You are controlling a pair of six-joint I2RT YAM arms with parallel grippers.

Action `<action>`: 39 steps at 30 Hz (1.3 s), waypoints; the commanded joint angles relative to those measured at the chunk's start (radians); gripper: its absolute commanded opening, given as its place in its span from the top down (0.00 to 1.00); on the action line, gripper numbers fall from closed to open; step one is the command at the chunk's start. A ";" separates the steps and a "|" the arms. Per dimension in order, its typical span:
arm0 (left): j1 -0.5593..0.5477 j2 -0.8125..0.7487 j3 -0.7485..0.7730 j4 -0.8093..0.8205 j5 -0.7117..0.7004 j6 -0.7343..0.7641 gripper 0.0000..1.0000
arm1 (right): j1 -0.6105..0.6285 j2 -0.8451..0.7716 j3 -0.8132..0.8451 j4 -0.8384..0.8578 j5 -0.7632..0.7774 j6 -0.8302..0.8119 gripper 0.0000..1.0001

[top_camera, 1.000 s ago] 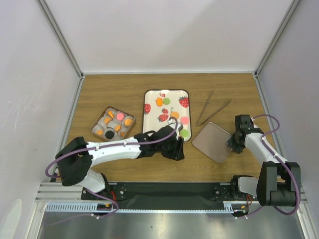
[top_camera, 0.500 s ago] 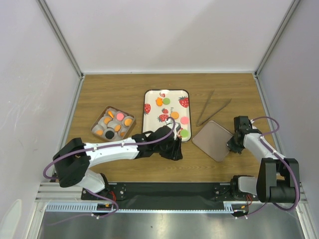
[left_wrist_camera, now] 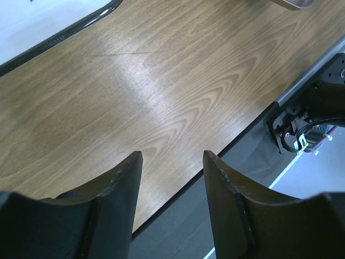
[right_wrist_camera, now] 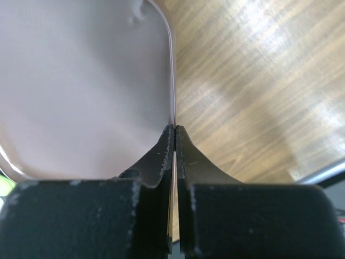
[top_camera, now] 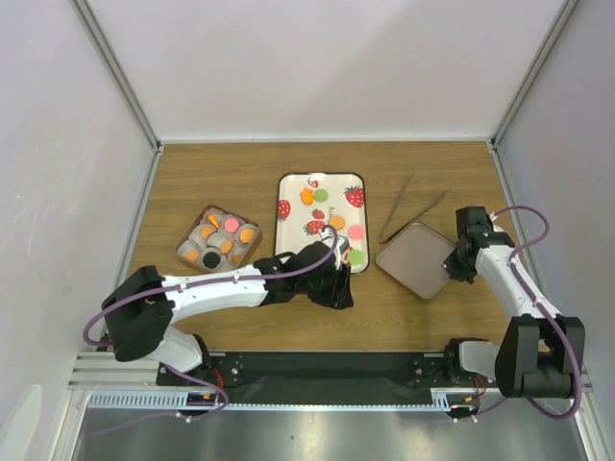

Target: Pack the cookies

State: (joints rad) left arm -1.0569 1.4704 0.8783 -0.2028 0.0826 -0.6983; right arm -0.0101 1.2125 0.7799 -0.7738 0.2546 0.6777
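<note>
Several cookies (top_camera: 336, 222) in orange, pink and green lie on the strawberry-print tray (top_camera: 291, 230) at the middle of the counter (top_camera: 211, 173). More of them, one black, sit in the small box (top_camera: 184, 246) to its left. We see the left pincer (left_wrist_camera: 171, 156) just near of the tray's near edge, its fingers (left_wrist_camera: 125, 178) apart with only bare wood between them. The right pincer (right_wrist_camera: 173, 128) is pressed together on the thin right edge of a brownish square lid (top_camera: 413, 261), which is right of the tray. Tongs (top_camera: 411, 219) lie just beyond the lid on its far side.
</note>
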 commanded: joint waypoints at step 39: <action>0.532 -0.182 0.223 -0.026 0.319 -0.010 0.19 | 0.403 0.108 0.492 0.188 -0.482 -0.188 1.00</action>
State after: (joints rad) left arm -0.5617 1.2789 1.0489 -0.2485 0.3363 -0.7227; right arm 0.3866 1.3224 1.2327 -0.6777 -0.1547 0.5182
